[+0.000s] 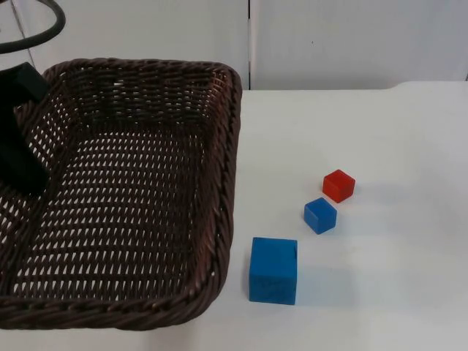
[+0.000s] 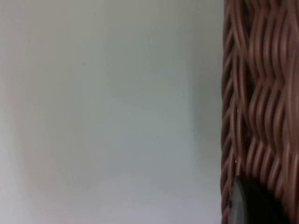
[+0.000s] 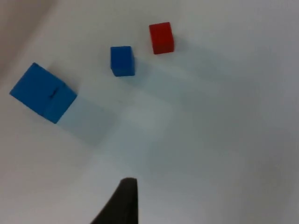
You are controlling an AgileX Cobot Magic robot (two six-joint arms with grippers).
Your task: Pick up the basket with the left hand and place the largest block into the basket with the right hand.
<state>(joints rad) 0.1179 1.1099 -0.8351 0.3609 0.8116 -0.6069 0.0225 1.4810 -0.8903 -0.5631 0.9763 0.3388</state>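
A dark brown wicker basket took up the left half of the white table, its near rim close to the picture's lower edge in the top view. The left gripper stood at the basket's left wall, a black mass against the weave; in the left wrist view the woven rim ran right alongside a black fingertip, though whether the jaws were spread or pinching the rim could not be told. Just beside the basket's right wall, apart from it by a thin strip of table, sat the large blue block, the biggest of three cubes. In the right wrist view that block lay well ahead of the right gripper's dark fingertip and off to one side, not touched by it. Whether the right gripper's jaws were spread or pressed together could not be told. Farther from that fingertip sat the small blue block, and just beyond it the small red block, the two near each other but not touching. A grey partition wall closed off the table's far edge.
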